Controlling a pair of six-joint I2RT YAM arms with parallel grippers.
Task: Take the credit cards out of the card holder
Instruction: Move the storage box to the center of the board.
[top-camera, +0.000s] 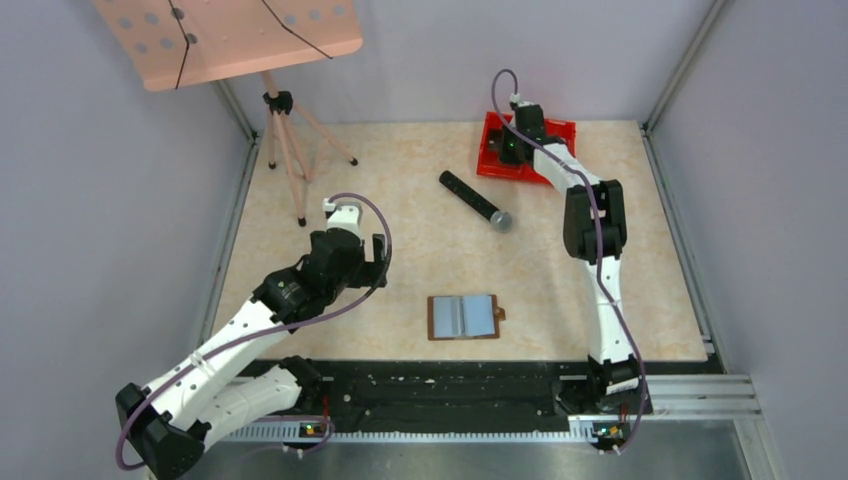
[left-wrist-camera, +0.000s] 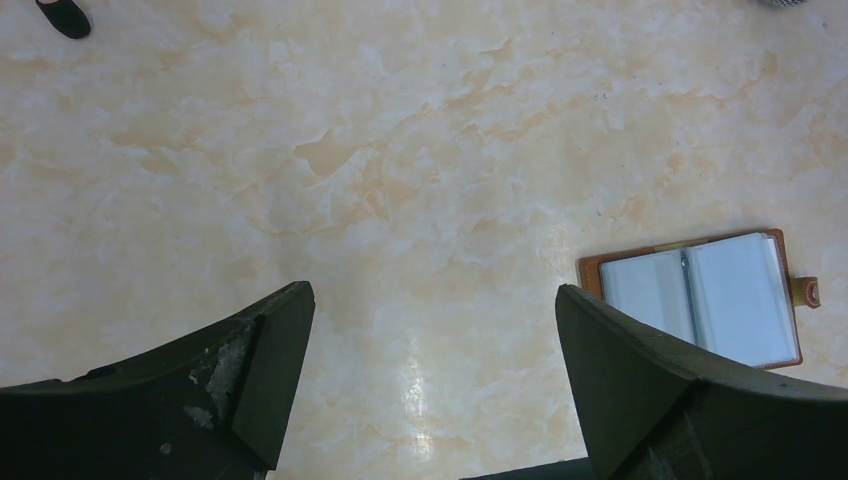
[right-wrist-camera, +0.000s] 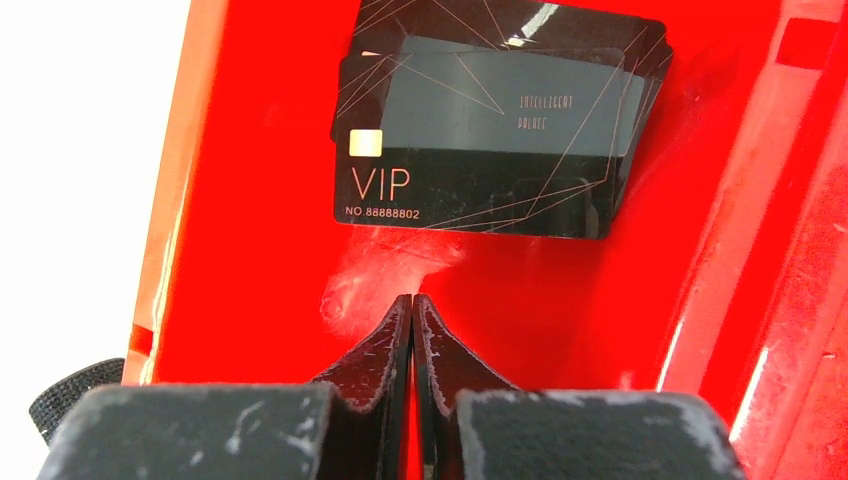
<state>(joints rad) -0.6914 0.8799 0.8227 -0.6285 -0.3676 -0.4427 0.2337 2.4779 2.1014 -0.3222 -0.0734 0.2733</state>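
**A:** Whereabouts of the small flat brown leather card holder (top-camera: 464, 317)?

**B:** Lying open and flat on the beige marbled tabletop (top-camera: 400, 270), near the front edge, between the two arm bases. Grey-blue inner pockets facing up, little brown tab (top-camera: 499, 314) on the edge toward the right arm.

**A:** And the left gripper (left-wrist-camera: 430, 292)?

**B:** Spread wide, holding nothing, hovering over bare tabletop to the left of the card holder, apart from it.

**A:** And the right gripper (right-wrist-camera: 412, 300)?

**B:** Pinched together, fingers pressed flat against each other with nothing between them, down inside the red plastic bin (top-camera: 490, 165) at the far side of the table. Just beyond the fingertips, a fanned stack of glossy black plastic cards (right-wrist-camera: 480, 150) on the bin floor, not touching the fingers. "VIP" and a gold chip legible on the top one.

**A:** Anything else on the table?

**B:** Black handheld microphone (top-camera: 472, 198) with a grey mesh head, lying diagonally between bin and card holder. Pink perforated music stand (top-camera: 230, 35) on a tripod at the far left corner.
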